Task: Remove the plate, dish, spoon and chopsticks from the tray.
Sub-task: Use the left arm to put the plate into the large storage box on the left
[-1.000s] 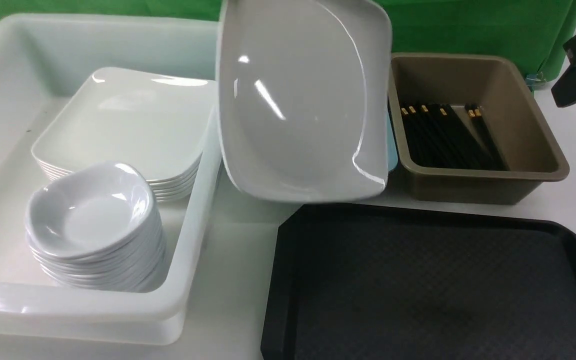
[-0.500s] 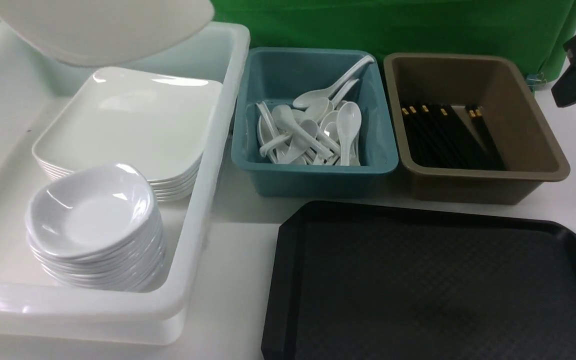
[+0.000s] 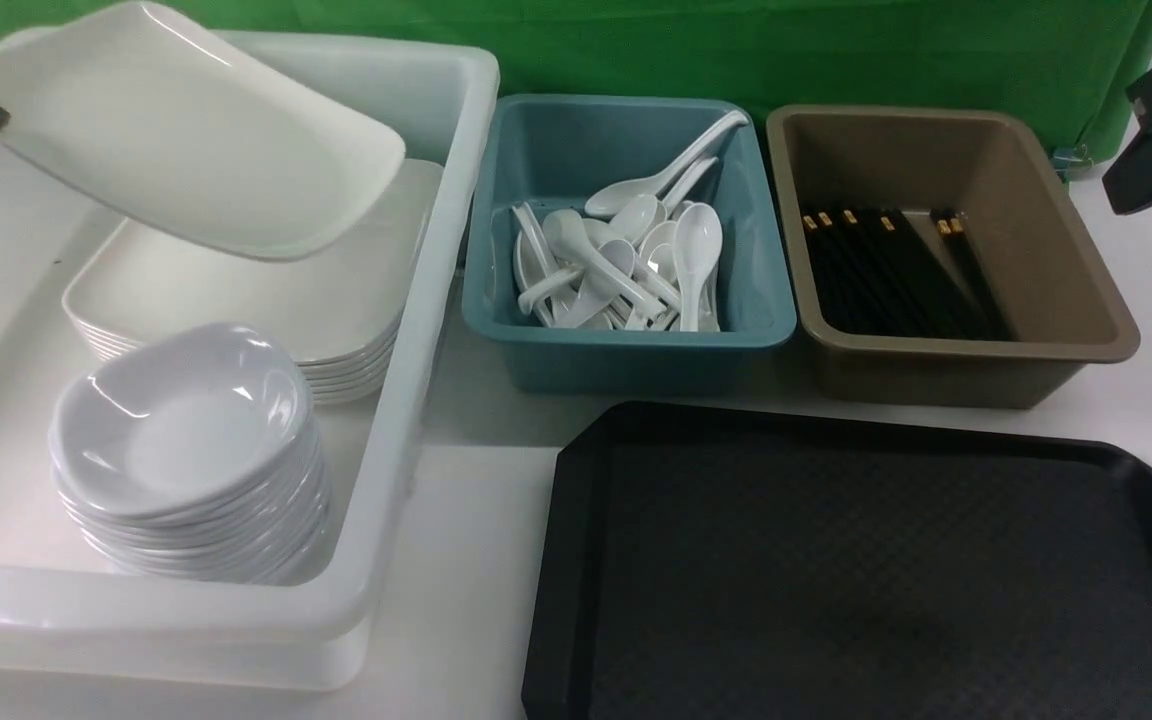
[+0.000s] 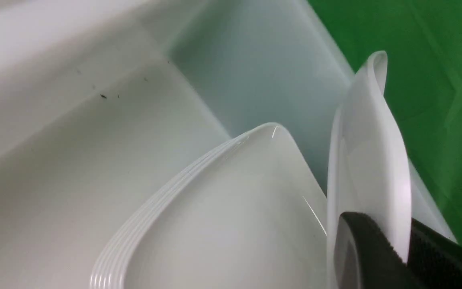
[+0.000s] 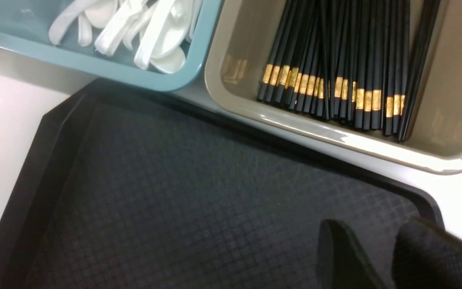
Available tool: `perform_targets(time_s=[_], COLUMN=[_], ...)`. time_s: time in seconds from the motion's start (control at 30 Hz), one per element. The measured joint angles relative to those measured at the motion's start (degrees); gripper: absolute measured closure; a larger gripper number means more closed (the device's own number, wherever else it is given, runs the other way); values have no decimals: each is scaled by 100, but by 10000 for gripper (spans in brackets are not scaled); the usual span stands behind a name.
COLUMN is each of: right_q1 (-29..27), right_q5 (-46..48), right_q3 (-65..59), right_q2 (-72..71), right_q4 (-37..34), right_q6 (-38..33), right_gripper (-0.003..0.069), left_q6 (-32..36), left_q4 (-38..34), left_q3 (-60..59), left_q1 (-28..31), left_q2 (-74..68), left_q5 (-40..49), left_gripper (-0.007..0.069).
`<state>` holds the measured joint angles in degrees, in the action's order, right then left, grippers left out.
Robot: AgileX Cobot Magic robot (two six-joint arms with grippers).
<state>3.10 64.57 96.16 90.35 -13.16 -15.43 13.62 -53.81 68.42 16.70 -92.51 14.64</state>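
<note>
Left gripper (image 4: 391,235): clamped on the rim of the plate, at the far left.
Plate (image 3: 196,150): in the air above the stack of plates (image 3: 266,310) in the white tub (image 3: 436,260); long axis goes left to right, and it is tilted with the right corner lowest.
Bowls (image 3: 176,430): stacked in the near part of the same tub.
Tray (image 3: 836,560): on the table, right of the white tub.
Right gripper (image 5: 369,241): fingers a little apart, holding nothing, above the tray.
</note>
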Motion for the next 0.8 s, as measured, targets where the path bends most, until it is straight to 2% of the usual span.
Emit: perform_targets(time_s=[0.13, 0.3, 0.5, 0.6, 0.8], right_q1=[0, 0, 0, 0, 0], right_q5=[0, 0, 0, 0, 0], right_q3=[0, 0, 0, 0, 0], right_q2=[0, 0, 0, 0, 0], right_q4=[0, 0, 0, 0, 0], right_q6=[112, 156, 160, 160, 261], right_gripper=[421, 420, 420, 420, 420], left_q6=[17, 12, -4, -4, -4], left_q4=[-62, -81, 531, 786, 1548], left_q3=[-27, -27, -27, -27, -27], left_q1=[-292, -321, -321, -323, -346], left_q2=[-370, -637, -755, -790, -888], left_q5=[-287, -411, -367, -237, 373], left_gripper=[596, 603, 568, 511, 302])
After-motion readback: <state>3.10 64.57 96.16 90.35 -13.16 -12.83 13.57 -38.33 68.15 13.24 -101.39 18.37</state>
